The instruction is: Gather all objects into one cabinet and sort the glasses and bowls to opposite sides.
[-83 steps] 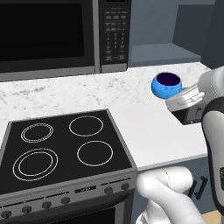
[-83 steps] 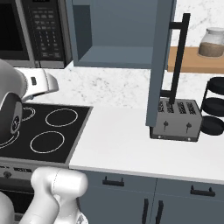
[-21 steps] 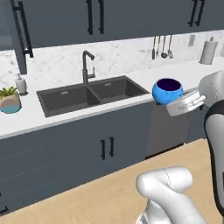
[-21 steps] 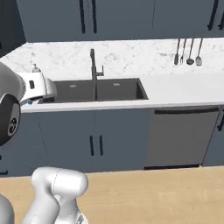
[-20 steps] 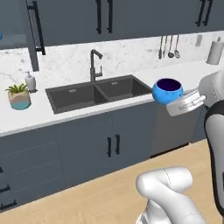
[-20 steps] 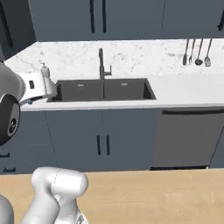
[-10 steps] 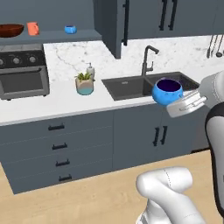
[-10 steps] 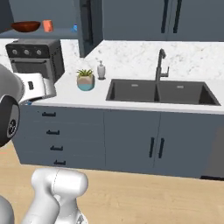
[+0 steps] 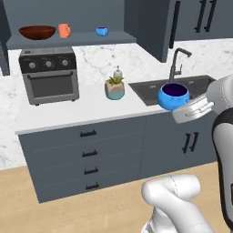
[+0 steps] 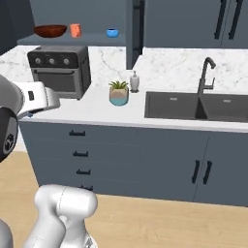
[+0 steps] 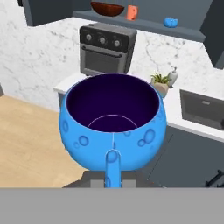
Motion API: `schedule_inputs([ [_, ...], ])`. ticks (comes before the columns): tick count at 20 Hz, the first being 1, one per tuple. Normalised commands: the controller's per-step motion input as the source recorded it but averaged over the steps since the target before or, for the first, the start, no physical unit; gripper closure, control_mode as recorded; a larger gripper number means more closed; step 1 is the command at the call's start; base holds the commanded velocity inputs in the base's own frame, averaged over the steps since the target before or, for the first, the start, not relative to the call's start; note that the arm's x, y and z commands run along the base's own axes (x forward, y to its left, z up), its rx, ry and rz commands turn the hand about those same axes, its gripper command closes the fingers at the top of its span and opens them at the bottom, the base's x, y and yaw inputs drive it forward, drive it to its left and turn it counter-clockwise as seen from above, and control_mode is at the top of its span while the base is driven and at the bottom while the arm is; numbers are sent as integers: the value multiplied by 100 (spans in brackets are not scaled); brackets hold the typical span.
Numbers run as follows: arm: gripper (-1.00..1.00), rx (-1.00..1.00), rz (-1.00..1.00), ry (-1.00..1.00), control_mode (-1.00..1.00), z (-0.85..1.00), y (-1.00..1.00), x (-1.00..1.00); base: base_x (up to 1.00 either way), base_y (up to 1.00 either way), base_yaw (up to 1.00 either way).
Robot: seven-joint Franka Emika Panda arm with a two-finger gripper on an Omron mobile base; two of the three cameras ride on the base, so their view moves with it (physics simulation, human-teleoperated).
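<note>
In fingers point(image 9: 182, 107): blue cup point(image 9: 173, 96) pinched upright, held in open air out past surface point(image 9: 86, 111) front edge, near sink point(image 9: 157, 88). Far ahead, up on cabinet point(image 9: 73, 40) shelf: bowl point(image 9: 37, 32) at one end, mug point(image 9: 64, 31) just beside it, second cup point(image 9: 102, 31) well apart, bare shelf beyond. Below shelf: toaster oven point(image 9: 51, 75), plant point(image 9: 114, 88).

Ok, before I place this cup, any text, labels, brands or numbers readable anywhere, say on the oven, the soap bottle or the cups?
None readable.
Toaster oven: three knobs, no legible markings.
Soap bottle: no label visible.
Blue cup in the gripper: raised bumps, no text.
Shelf items, bowl, orange mug, second blue cup: plain.
</note>
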Motion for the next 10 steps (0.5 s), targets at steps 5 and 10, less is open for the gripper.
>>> schedule_inputs([
  [5, 100, 0, 0, 0, 100, 0, 0, 0, 46, 40, -1],
  [10, 100, 0, 0, 0, 100, 0, 0, 0, 49, 38, 0],
])
